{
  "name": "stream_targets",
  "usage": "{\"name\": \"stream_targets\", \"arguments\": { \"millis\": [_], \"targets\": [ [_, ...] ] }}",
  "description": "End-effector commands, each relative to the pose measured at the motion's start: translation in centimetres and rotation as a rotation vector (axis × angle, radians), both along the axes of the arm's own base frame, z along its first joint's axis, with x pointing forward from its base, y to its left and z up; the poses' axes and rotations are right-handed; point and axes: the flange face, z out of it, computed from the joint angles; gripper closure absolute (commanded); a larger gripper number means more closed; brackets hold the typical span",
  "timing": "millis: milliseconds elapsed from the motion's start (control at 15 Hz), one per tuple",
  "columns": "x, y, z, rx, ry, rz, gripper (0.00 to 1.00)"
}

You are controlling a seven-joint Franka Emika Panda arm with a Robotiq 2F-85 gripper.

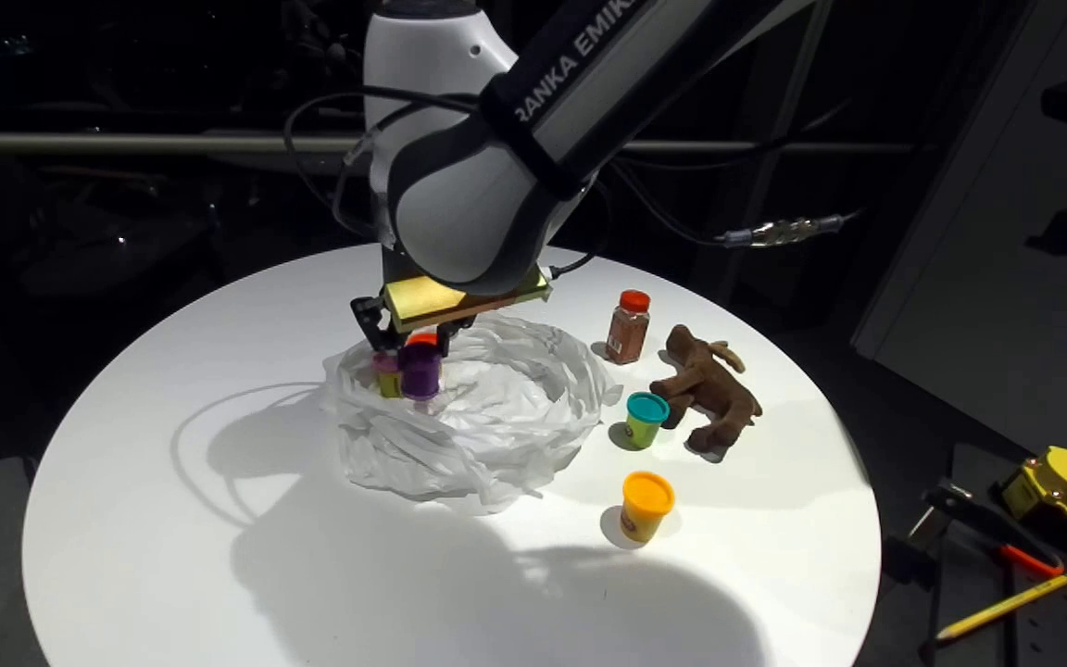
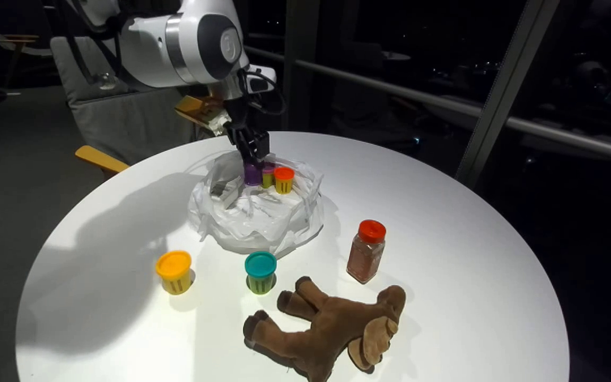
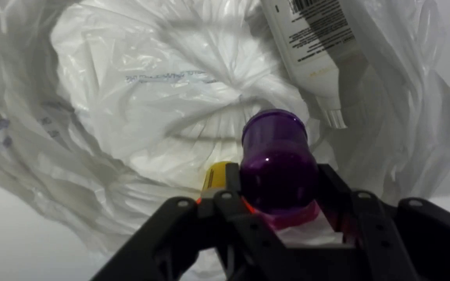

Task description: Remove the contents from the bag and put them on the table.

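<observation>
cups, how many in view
5: purple cup in the gripper; pink-lidded cup and orange-lidded cup in the bag; teal-lidded cup and yellow cup on the table. Bag may hide more.

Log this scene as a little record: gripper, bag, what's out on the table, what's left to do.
Gripper: closed on the purple cup from both sides
Bag: on the table, mouth open upward
Also in the bag: cup with an orange-red lid, pink-lidded cup, white tube
Out on the table: yellow cup, teal-lidded cup and red-capped bottle, all upright; brown toy animal on its side
Left to do: take out the purple cup and at least those three
Unclear: whether the purple cup is lifted yet
</observation>
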Motion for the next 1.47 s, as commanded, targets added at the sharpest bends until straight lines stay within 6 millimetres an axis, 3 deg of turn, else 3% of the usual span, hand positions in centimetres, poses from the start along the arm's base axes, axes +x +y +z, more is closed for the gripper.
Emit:
{"name": "stream_targets", "arguments": {
  "millis": [0, 533, 867, 1133, 1400],
  "targets": [
    [-4.3, 0.3, 5.0, -0.101, -0.024, -0.017, 0.74],
    [-16.9, 2.7, 9.1, -0.191, 0.052, 0.134, 0.74],
    [-23.7, 3.8, 9.4, -0.133, 0.071, 0.266, 0.74],
    [-24.6, 3.9, 7.6, -0.081, 0.073, 0.301, 0.74],
    [-23.8, 4.4, 2.8, -0.042, 0.17, 0.335, 0.74]
  ]
}}
